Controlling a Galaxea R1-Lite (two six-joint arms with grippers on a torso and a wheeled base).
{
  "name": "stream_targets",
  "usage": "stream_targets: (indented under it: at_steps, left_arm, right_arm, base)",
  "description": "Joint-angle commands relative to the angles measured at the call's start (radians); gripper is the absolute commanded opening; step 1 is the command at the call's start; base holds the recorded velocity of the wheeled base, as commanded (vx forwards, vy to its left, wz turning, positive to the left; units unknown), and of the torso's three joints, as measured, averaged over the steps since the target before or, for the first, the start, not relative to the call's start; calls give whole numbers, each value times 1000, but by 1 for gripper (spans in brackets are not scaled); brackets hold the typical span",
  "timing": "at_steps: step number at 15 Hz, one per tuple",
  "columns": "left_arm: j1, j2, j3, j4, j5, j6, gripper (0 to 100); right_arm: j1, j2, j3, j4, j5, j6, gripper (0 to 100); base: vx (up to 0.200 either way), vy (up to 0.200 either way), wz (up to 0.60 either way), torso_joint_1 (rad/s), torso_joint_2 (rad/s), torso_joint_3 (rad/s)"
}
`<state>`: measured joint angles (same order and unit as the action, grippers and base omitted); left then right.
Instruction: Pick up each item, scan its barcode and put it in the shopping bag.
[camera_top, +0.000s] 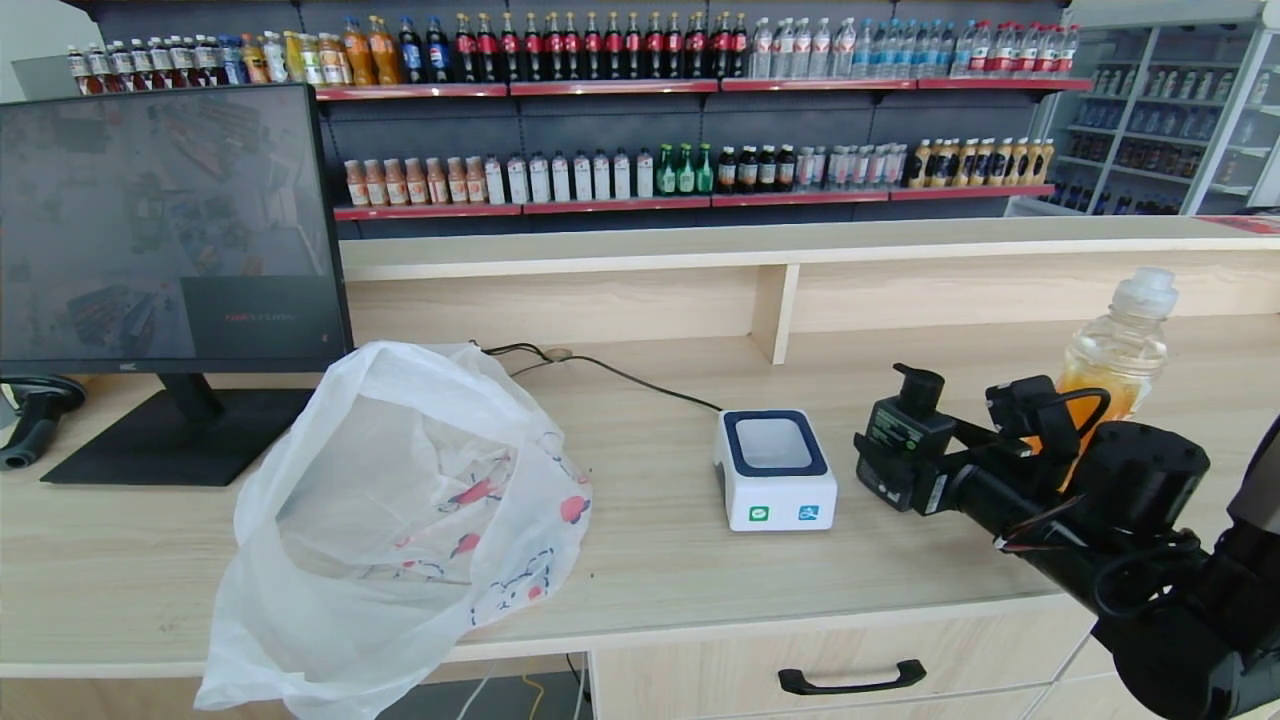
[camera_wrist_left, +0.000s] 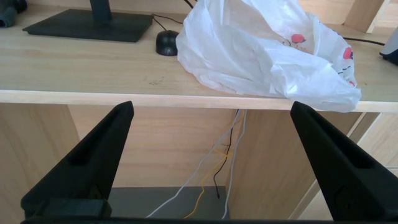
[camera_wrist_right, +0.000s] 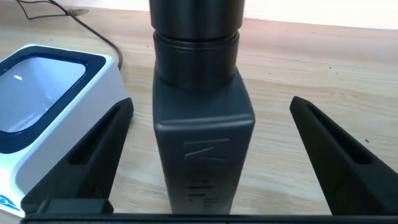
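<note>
Right gripper (camera_wrist_right: 211, 106) spread wide either side of black bottle (camera_wrist_right: 202, 143), not touching. Grasp step: close, then lift to scanner (camera_wrist_right: 43, 93).

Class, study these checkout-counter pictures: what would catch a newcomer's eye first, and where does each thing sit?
The big white shopping bag slumps open on the left half of the counter, beside the monitor. At the centre sits the white scanner; just right of it a dark bottle stands between the open fingers of the right gripper, with an orange drink bottle behind.
</note>
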<state>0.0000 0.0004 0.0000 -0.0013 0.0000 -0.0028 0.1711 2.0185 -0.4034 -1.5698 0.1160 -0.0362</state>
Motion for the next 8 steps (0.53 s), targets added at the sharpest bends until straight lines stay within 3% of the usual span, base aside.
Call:
stream_targets:
  at_steps: [1, 8]
  left_arm:
    - [0, 0, 0, 0, 0, 0, 100]
    - [0, 0, 0, 0, 0, 0, 100]
  right_arm:
    - [-8, 2, 14, -1, -1, -1, 100]
    - [-35, 20, -9, -1, 1, 1, 100]
  base:
    - [0, 0, 0, 0, 0, 0]
    - [0, 0, 0, 0, 0, 0]
